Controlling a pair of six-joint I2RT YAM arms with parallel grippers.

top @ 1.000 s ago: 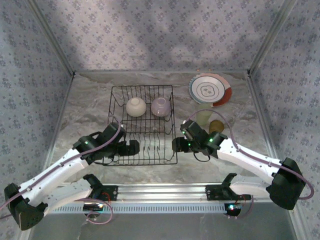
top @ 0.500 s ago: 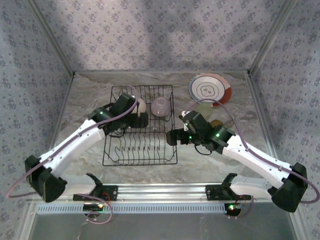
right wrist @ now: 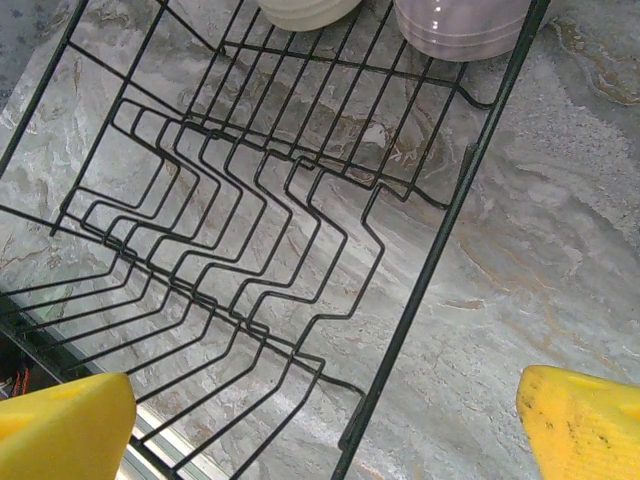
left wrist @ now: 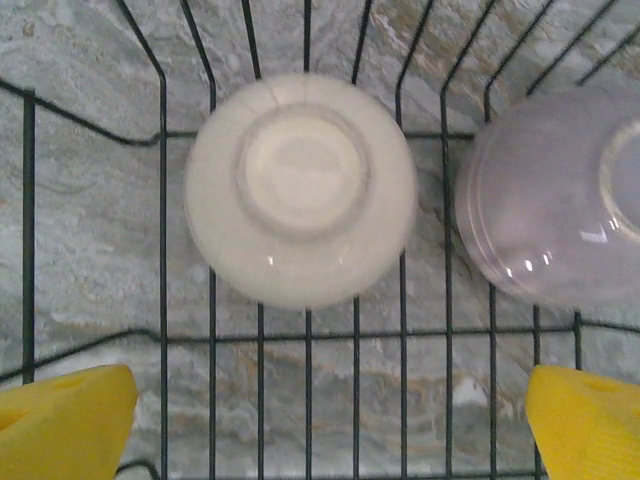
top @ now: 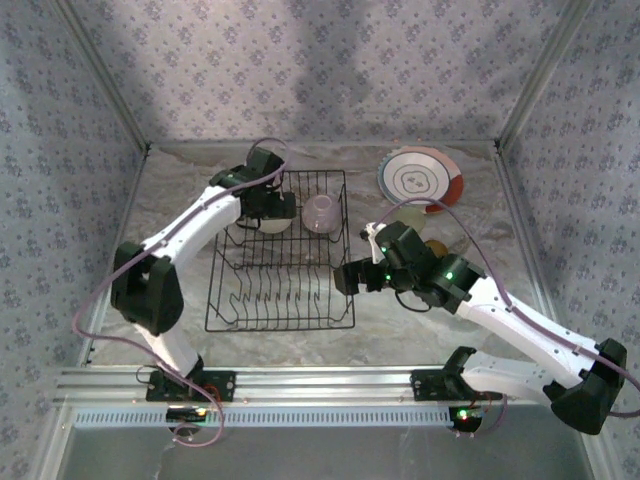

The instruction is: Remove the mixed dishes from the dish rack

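At mid-frame in the top view, the dish rack [top: 280, 270] sits on the desk [top: 170, 230], an upturned cream bowl [left wrist: 300, 190] and lavender bowl [left wrist: 560, 200] side by side at its upper end. Above the cream bowl hangs the left gripper [left wrist: 325, 420], fingers wide apart; the right gripper [right wrist: 320, 425], also spread, is over the rack's right rim. Stacked plates [top: 420, 180] lie upper right.
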